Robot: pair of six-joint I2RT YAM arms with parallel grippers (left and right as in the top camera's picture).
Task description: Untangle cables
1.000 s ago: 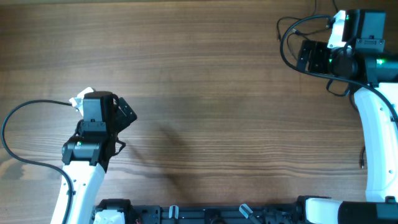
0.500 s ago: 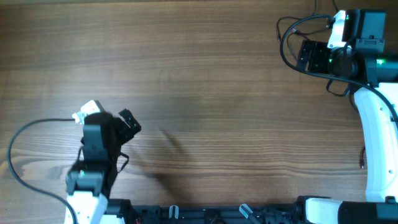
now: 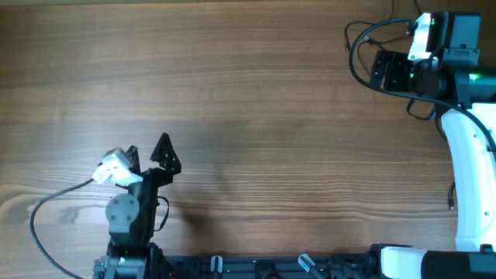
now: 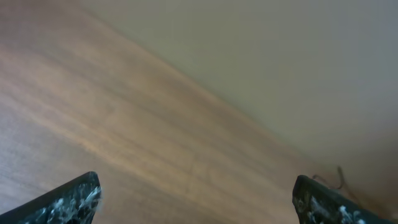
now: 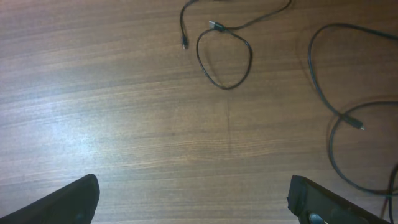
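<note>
The cables show in the right wrist view as thin black wires lying loose on the wood. One makes a small loop point(image 5: 224, 60) with a plug end beside it. Another strand point(image 5: 184, 28) ends in a plug at the left. A longer wire point(image 5: 329, 134) curves down the right side. My right gripper point(image 5: 193, 186) is open and empty, above bare wood short of the wires; overhead it is at the far right corner point(image 3: 381, 70). My left gripper point(image 3: 147, 151) is open and empty near the front left, tilted up over bare wood point(image 4: 196, 186).
The wooden table point(image 3: 256, 101) fills the overhead view. Thicker black cords point(image 3: 355, 58) loop beside the right wrist, and one point(image 3: 46, 203) trails from the left wrist. In the left wrist view the table's far edge meets a pale wall, with a small dark strand point(image 4: 339, 177) there.
My left arm has turned, so its gripper now sits slightly higher and further right. The right arm has not moved.
</note>
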